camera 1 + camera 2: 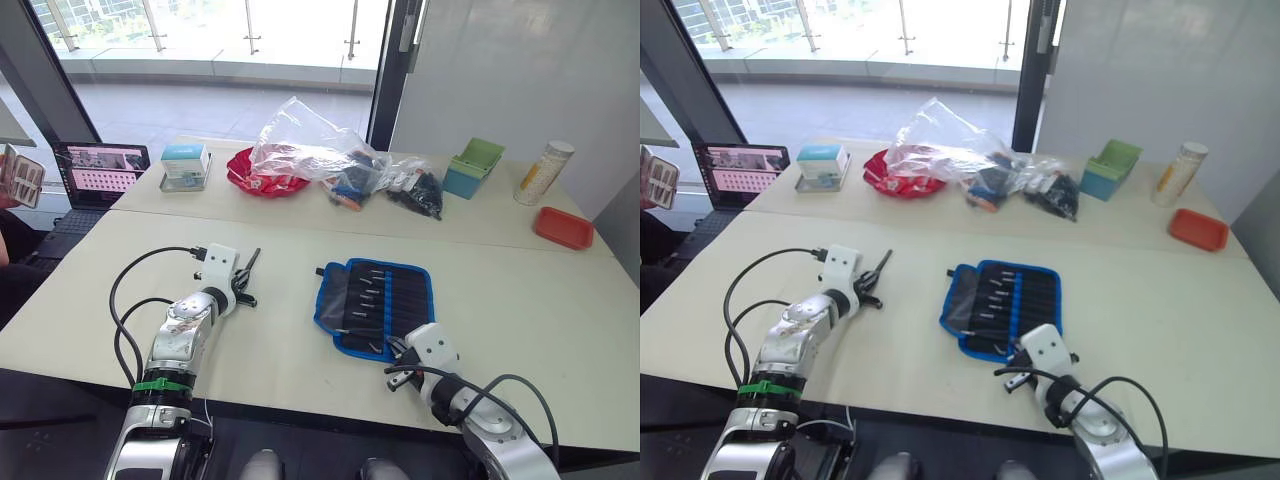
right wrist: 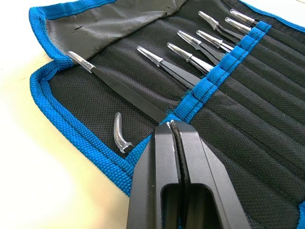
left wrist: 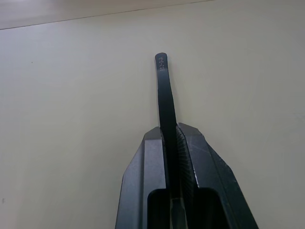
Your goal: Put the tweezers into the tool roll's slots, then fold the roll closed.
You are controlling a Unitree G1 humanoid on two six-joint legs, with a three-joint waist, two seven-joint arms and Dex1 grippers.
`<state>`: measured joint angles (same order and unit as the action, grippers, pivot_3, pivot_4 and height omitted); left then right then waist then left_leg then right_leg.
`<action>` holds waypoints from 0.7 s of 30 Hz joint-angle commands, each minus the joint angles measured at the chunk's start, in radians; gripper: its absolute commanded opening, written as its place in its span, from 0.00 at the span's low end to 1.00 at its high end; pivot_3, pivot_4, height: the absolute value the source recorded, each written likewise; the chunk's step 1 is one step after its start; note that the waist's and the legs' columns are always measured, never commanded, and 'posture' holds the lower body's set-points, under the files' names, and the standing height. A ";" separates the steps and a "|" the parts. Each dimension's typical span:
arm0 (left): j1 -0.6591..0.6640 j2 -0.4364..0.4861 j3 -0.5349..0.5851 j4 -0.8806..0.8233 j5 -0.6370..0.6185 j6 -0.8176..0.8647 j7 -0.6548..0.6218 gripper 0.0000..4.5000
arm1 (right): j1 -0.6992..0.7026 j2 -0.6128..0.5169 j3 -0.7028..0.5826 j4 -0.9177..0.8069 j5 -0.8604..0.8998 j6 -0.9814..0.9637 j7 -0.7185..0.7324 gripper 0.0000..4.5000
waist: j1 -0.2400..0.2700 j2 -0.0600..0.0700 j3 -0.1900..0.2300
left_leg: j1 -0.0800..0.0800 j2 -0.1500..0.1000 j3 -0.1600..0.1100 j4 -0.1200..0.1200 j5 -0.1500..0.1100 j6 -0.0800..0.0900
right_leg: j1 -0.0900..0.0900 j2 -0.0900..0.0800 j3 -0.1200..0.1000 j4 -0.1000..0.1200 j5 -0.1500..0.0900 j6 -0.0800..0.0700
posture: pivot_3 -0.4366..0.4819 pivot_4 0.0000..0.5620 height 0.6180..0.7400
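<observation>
While the left hand [image 1: 243, 280] pinches tweezers [image 3: 164, 95], the right hand [image 2: 172, 131] presses together over the tool roll [image 1: 375, 305].

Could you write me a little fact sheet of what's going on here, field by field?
Left gripper: shut on one black tweezer, held over the bare table
Right gripper: fingers together, at the tool roll's near edge, by the blue band
Tool roll: lying open and flat on the table
Slots: several tweezers already tucked in, clear-capped tips sticking out
Further table: red bowl, clear plastic bags, green box, red tray
Far left: laptop, screen on
</observation>
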<state>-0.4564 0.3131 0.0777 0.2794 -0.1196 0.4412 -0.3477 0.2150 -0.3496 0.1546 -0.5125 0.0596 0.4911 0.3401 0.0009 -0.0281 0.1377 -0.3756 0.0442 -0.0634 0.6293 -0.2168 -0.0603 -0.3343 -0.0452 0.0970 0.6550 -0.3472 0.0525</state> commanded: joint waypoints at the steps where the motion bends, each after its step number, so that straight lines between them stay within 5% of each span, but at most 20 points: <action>1: 0.003 0.003 -0.008 -0.057 -0.036 0.014 -0.056 0.00 | 0.018 0.000 0.029 0.055 -0.014 0.042 -0.003 0.00 | -0.004 -0.002 0.001 | -0.001 0.000 0.000 0.000 0.000 0.000 | -0.001 0.000 0.000 0.000 0.000 0.000 | 0.48 0.27 0.86; 7: -0.027 0.111 0.019 -0.266 -0.182 0.053 -0.286 0.00 | 0.018 0.000 0.030 0.049 -0.014 0.049 -0.005 0.00 | -0.028 -0.013 0.006 | -0.018 0.002 -0.001 -0.001 0.001 -0.002 | -0.018 0.002 -0.001 0.002 0.006 -0.010 | 0.48 0.27 0.86; 12: -0.056 0.219 -0.073 -0.360 -0.292 0.103 -0.561 0.00 | 0.018 0.001 0.031 0.047 -0.013 0.052 -0.006 0.00 | -0.034 -0.011 0.008 | -0.019 0.002 -0.001 -0.003 0.001 -0.002 | -0.019 0.002 -0.001 0.002 0.006 -0.010 | 0.48 0.27 0.86; 21: -0.220 0.329 -0.343 -0.242 -0.166 0.078 -0.837 0.00 | -0.002 0.005 0.032 0.057 -0.012 0.055 -0.013 0.00 | -0.046 -0.013 0.013 | -0.019 0.002 -0.001 -0.002 0.001 -0.001 | -0.020 0.003 -0.001 0.002 0.006 -0.010 | 0.48 0.27 0.86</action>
<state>-0.6532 0.6220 -0.2351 0.0402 -0.3175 0.5416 -1.1404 0.1913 -0.3395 0.1854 -0.5307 0.0612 0.4903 0.3367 -0.0454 -0.0410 0.1508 -0.3947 0.0460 -0.0642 0.6270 -0.2155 -0.0617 -0.3542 -0.0422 0.0965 0.6571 -0.3417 0.0430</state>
